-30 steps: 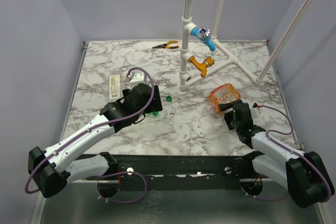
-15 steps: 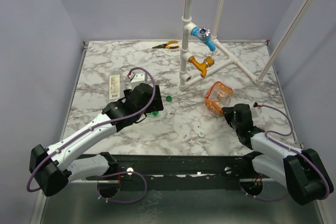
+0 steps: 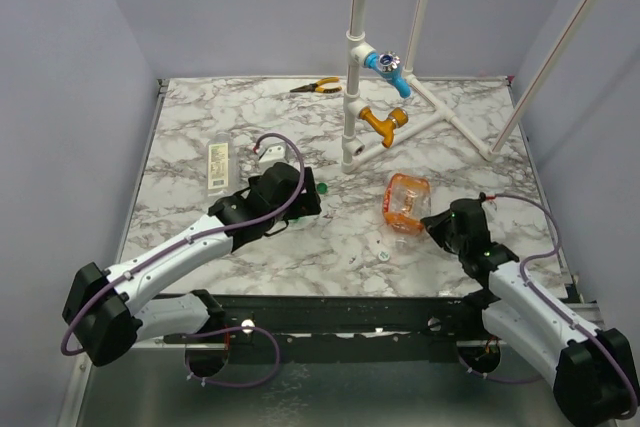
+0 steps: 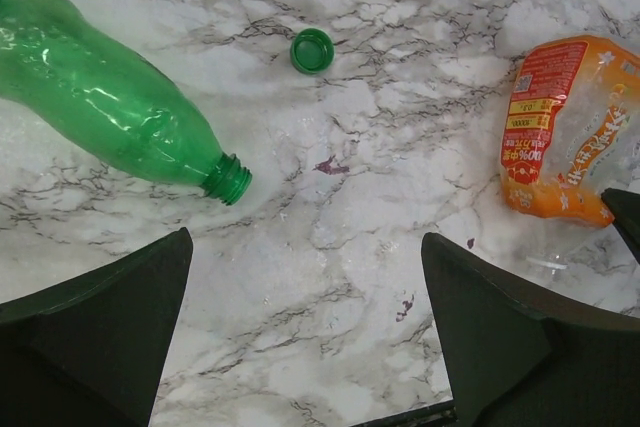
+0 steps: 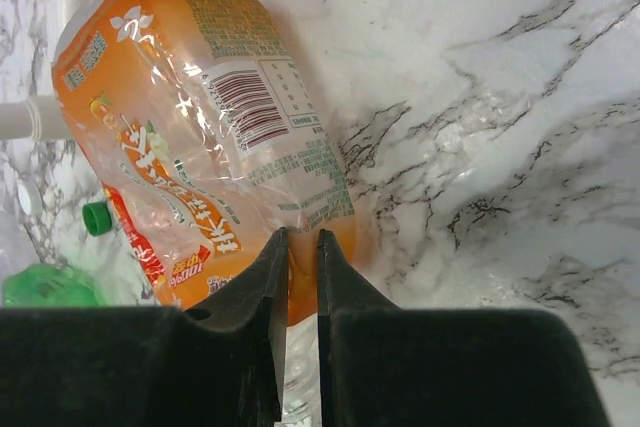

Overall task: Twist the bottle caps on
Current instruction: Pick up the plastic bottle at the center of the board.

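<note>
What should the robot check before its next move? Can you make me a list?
1. Left gripper open: ok.
2. Green bottle neck uncapped: ok.
3. Green bottle standing up: not ok, it lies on its side.
4. Green cap lying free: ok.
5. Right gripper shut on orange bottle: ok.
6. White cap fits the orange bottle: cannot tell.

The wide translucent orange plastic bottle (image 4: pixel 560 137) carries a label reading "100%" in yellow. Its barcode (image 5: pixel 255 107) shows, but the digits and fine print are illegible.
</note>
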`<state>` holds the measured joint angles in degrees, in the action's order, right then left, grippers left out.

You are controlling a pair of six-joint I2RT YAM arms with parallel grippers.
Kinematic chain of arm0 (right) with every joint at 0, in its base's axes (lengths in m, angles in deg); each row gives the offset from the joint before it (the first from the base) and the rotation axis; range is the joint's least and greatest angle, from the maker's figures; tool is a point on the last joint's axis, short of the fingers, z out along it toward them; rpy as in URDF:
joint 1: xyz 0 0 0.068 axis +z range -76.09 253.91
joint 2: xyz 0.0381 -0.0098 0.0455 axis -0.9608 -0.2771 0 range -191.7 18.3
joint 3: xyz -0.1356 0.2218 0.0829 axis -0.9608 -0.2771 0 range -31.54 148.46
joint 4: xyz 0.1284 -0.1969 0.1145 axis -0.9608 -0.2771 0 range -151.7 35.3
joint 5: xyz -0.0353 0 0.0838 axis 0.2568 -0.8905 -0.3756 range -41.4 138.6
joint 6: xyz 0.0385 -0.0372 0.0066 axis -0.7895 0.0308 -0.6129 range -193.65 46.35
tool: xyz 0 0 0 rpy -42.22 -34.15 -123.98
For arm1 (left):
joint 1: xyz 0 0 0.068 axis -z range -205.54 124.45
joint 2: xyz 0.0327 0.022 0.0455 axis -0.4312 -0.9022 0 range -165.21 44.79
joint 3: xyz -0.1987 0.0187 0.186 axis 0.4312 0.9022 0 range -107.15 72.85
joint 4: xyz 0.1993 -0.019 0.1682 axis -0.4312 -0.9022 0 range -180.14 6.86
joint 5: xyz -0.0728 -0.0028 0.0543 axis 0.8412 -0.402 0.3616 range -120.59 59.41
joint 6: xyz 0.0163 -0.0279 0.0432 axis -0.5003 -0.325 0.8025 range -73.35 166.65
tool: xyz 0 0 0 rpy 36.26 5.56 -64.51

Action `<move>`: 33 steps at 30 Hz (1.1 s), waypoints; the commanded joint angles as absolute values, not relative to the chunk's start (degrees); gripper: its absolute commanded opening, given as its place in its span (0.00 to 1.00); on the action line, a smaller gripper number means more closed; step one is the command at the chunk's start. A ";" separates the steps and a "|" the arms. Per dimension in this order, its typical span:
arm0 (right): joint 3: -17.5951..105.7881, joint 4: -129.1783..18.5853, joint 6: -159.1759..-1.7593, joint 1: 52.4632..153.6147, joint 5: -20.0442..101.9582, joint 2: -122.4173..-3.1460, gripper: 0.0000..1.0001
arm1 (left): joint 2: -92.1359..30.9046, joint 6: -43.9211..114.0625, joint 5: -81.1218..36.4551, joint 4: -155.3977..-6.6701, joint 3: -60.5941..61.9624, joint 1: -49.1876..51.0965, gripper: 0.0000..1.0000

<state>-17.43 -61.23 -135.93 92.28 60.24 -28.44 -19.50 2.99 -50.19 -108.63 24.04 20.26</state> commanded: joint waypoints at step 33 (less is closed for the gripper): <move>19.26 -101.63 -115.71 92.32 38.13 -36.60 0.03 | -21.69 89.95 -39.09 -37.74 50.25 38.84 0.99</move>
<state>16.12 -96.02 -118.60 92.28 43.04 -36.09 -23.76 75.12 -41.53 -42.06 48.93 37.65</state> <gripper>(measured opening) 0.123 0.987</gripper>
